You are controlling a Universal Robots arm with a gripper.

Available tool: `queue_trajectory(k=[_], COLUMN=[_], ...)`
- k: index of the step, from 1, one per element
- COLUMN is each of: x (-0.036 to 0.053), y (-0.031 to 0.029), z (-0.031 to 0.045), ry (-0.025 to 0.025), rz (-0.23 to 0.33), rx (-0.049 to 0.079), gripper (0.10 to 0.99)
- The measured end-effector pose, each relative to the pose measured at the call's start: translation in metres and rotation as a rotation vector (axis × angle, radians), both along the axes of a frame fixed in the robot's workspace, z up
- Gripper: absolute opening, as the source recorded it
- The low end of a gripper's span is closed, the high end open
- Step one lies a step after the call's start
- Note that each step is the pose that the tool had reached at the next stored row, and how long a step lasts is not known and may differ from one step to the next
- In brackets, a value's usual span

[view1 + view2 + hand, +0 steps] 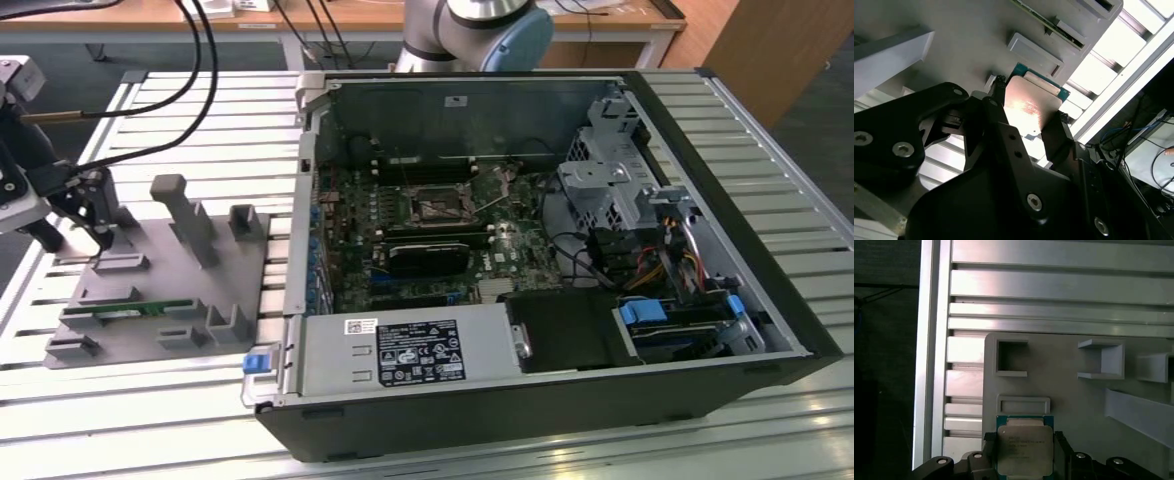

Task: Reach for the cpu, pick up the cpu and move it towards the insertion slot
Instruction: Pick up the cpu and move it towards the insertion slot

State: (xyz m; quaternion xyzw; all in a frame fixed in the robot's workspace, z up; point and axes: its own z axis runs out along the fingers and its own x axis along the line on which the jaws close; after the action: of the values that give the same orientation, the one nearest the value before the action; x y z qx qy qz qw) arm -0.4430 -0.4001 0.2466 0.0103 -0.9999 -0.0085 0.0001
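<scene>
Tool (87, 235) sits at 9 o'clock in the exterior view, down over the 10 o'clock corner of the grey tray (140, 285), which lies on the slatted desk (200, 110). That view shows the cpu between my fingers. Both wrist views show it: cpu (1024, 450) silver top up, green rim, with my fingers (1060, 455) tight against two opposite edges, so the tool is clamped on the cpu. In the second wrist view the cpu (1031, 107) catches glare between the two black fingers (999, 92), right beside a small raised block of the tray (954, 45). Can't tell from any view whether it's lifted clear of the tray or resting on it. Only the exterior view has the insertion slot (438, 207): silver-framed square on the board inside the open PC case (467, 410), at 3 o'clock from my tool and well apart. Green memory stick (127, 312) lies on the tray at 6 o'clock from the tool.
</scene>
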Motion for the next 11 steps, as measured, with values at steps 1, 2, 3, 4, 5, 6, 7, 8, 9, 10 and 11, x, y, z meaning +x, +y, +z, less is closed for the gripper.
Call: queue_trajectory(k=[1, 2, 3, 4, 5, 6, 7, 8, 9, 10, 11], x=[0.0000, 0.0000, 0.0000, 0.0000, 0.0000, 0.0000, 0.0000, 0.0000, 0.0000, 0.0000, 0.0000], y=[0.0001, 0.0001, 0.0002, 0.0003, 0.0003, 0.0003, 0.0003, 0.0004, 0.0004, 0.0005, 0.0005], z=[0.0011, 0.0024, 0.0038, 0.0049, 0.0059, 0.0071, 0.0083, 0.0094, 0.0106, 0.0120, 0.0135], ry=[0.0001, 0.0001, 0.0001, 0.0000, 0.0000, 0.0000, 0.0001, 0.0001, 0.0000, 0.0001, 0.0000], rz=[0.000, 0.000, 0.000, 0.000, 0.000, 0.000, 0.000, 0.000, 0.000, 0.000, 0.000], rx=[-0.001, -0.001, -0.001, -0.002, -0.002, -0.002, -0.002, -0.002, -0.002, -0.003, -0.003], gripper=[0.541, 0.541, 0.541, 0.541, 0.541, 0.541, 0.541, 0.541, 0.541, 0.541, 0.541])
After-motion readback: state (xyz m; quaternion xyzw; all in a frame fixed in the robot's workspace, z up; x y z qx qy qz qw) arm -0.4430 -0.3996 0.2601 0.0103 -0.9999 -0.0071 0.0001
